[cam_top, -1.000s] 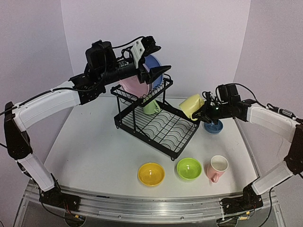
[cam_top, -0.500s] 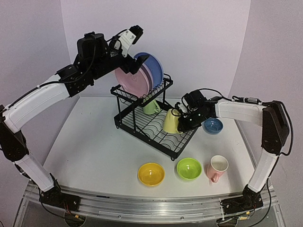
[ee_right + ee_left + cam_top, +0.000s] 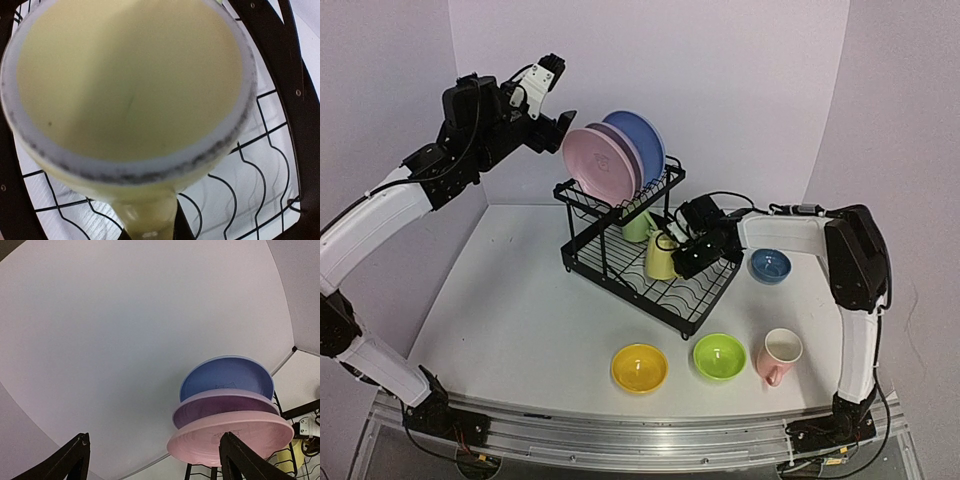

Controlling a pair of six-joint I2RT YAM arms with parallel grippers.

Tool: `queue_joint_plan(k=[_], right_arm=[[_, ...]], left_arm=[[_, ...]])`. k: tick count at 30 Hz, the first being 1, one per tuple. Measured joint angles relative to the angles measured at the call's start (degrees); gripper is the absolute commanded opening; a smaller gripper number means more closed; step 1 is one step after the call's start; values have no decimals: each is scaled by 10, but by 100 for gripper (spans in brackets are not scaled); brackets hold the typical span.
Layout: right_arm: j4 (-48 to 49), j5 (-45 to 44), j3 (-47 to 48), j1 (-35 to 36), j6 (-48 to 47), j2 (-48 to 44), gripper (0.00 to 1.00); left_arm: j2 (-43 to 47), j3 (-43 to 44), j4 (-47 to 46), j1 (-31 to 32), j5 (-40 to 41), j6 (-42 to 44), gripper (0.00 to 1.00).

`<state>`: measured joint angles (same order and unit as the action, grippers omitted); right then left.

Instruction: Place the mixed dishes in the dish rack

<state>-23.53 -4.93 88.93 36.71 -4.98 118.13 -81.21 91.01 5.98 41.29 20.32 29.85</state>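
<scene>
Well, the right gripper (image 3: 690, 250) is clenched on the yellow mug (image 3: 658, 260) at its handle, holding it low over the slotted lower tray of the dish rack (image 3: 692, 322), presumably to seat it among the wires. The pink plate (image 3: 596, 165) stands on edge in the upper shelf, foremost of three. Just beside it the left gripper (image 3: 558, 118) hangs spread wide and empty. The lime bowl (image 3: 719, 356) and pink mug (image 3: 780, 355) wait on the table (image 3: 520, 300).

Nothing legible; the faint mark on the pink plate (image 3: 230, 437) is unreadable.
</scene>
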Motion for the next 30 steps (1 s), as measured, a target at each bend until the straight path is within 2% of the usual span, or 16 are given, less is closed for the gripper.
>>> queue_joint_plan(k=[8,21,30], right_arm=[[74,5,12,1,-26,36,0],[93,18,97,4,-53,106,0],[132,-9,107,6,-57,124,0]], left_arm=[[0,-19,-1,-12,-1,2,89],[1,-19,-17,-15,-6,8,89],[1,-19,-20,-15,-7,8,89]])
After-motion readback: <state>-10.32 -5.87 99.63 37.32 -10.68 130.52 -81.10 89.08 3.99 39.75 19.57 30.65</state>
